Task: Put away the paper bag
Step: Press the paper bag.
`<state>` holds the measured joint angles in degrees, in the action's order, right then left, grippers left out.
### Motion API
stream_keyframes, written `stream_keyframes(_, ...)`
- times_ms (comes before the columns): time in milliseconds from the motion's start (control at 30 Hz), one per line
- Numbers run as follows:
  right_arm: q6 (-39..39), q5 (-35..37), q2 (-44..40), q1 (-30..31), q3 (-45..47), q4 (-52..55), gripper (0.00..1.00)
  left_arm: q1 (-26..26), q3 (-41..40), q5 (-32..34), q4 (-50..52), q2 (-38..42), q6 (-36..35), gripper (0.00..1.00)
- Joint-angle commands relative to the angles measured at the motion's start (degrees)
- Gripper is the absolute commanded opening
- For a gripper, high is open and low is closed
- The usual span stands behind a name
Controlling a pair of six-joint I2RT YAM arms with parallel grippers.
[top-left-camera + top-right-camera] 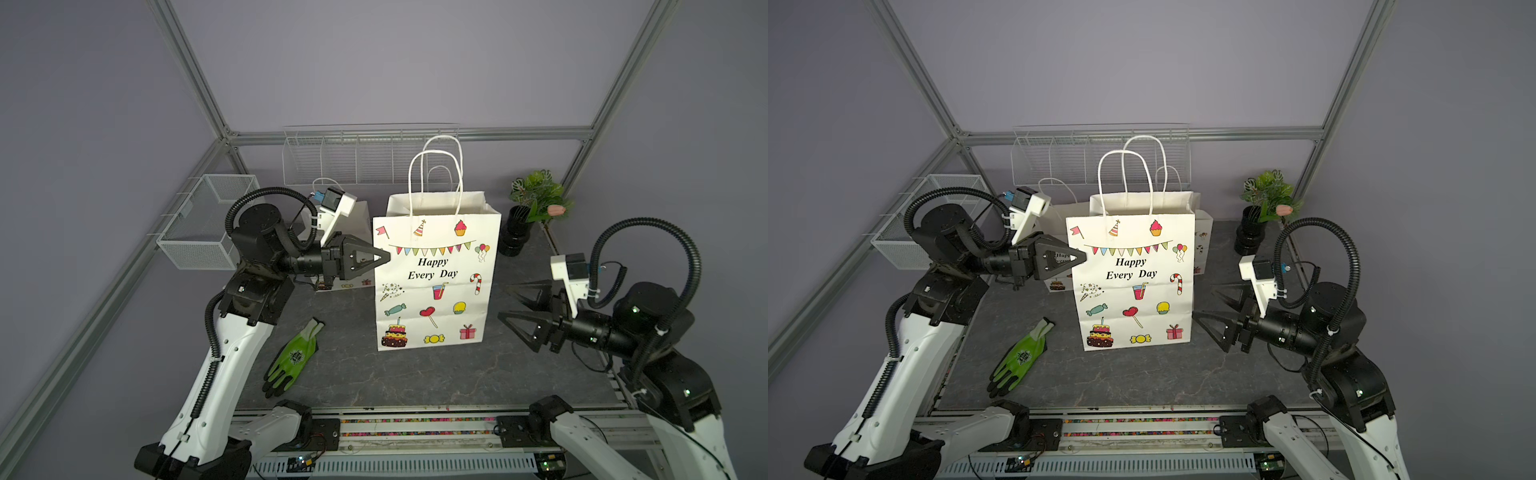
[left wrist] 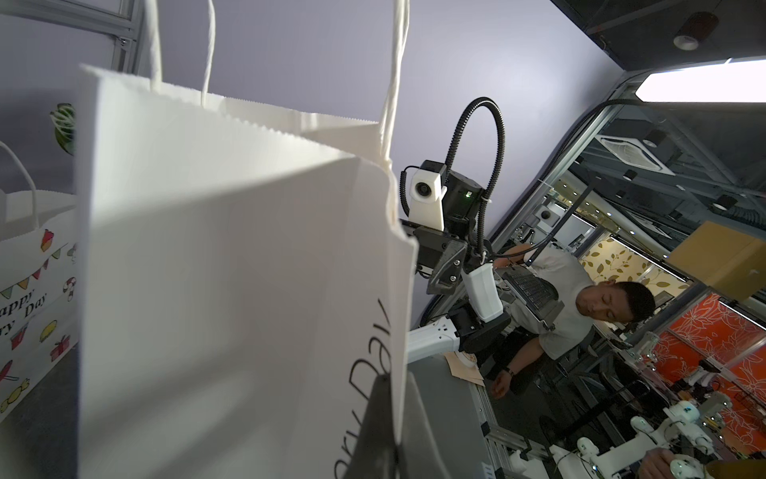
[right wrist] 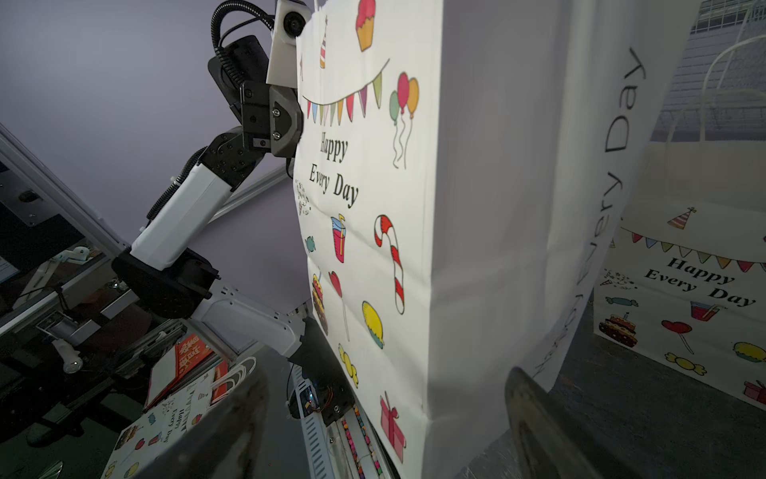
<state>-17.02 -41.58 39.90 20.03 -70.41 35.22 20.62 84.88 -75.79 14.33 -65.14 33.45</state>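
A white paper bag [image 1: 436, 291] printed "Happy Every Day" hangs upright in the air above mid-table with its rope handles up; it also shows in the other top view as the bag [image 1: 1133, 291]. My left gripper [image 1: 386, 257] is shut on the left edge of the bag's front panel. In the left wrist view the gripper [image 2: 398, 381] pinches that edge of the bag [image 2: 228, 269]. My right gripper [image 1: 505, 302] is open just off the bag's right side. In the right wrist view the bag's side panel [image 3: 476, 207] faces the spread gripper [image 3: 381, 373].
A second printed bag [image 1: 353, 216] stands behind my left gripper, another [image 1: 1202, 245] behind the main bag. A green glove [image 1: 295, 357] lies front left. A wire basket [image 1: 208, 224] sits at the left, a wire rack [image 1: 353, 162] at the back, a potted plant [image 1: 528, 208] back right.
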Motion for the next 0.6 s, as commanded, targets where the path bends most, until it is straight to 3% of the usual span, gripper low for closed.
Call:
stream_keyframes(0, -1.4, -3.6, 2.6, -0.1, 1.6, -4.3, 0.89, -0.1, 1.7, -3.7, -1.5, 1.2, 1.6, 0.00)
stream_keyframes(200, -16.2, -15.3, 3.7, 0.0, 5.9, -24.1, 0.89, -0.1, 1.4, -3.0, -1.5, 1.7, 1.9, 0.00)
stream_keyframes(333, -24.4, -18.8, 2.7, 0.5, 7.0, -32.5, 0.89, -0.2, 1.3, -2.2, -1.4, 1.2, 1.6, 0.00)
stream_keyframes(433, -25.2, -19.4, 1.4, 0.6, 6.2, -31.5, 0.89, -0.7, 1.2, -1.9, -1.4, 1.2, 1.4, 0.00)
stream_keyframes(567, -15.0, -16.5, -0.8, 0.6, 3.2, -15.9, 0.89, -1.4, 2.3, -2.1, -1.4, 1.9, 1.3, 0.00)
